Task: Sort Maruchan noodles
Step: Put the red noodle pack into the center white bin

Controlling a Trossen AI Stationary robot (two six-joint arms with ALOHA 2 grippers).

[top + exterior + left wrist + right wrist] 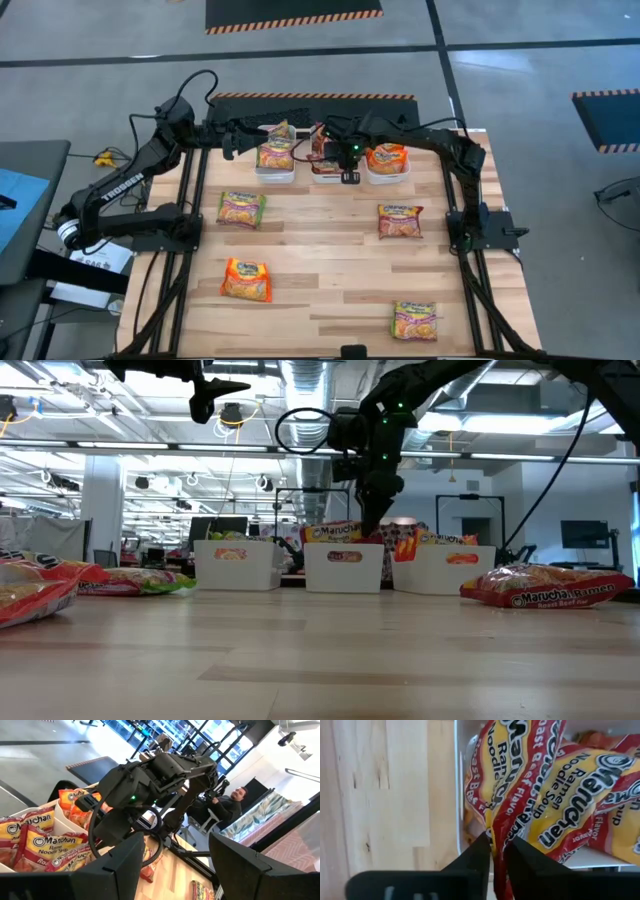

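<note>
One red-trim packet (507,795) pinched between narrowly parted right gripper (498,851) fingers; left gripper (172,865) about half open.

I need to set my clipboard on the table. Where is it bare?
Bare wood lies mid-table between the green-trimmed packet and the maroon-trimmed packet, and along the front between the two nearest packets. The back edge is crowded: three white bins and both end effectors.
</note>
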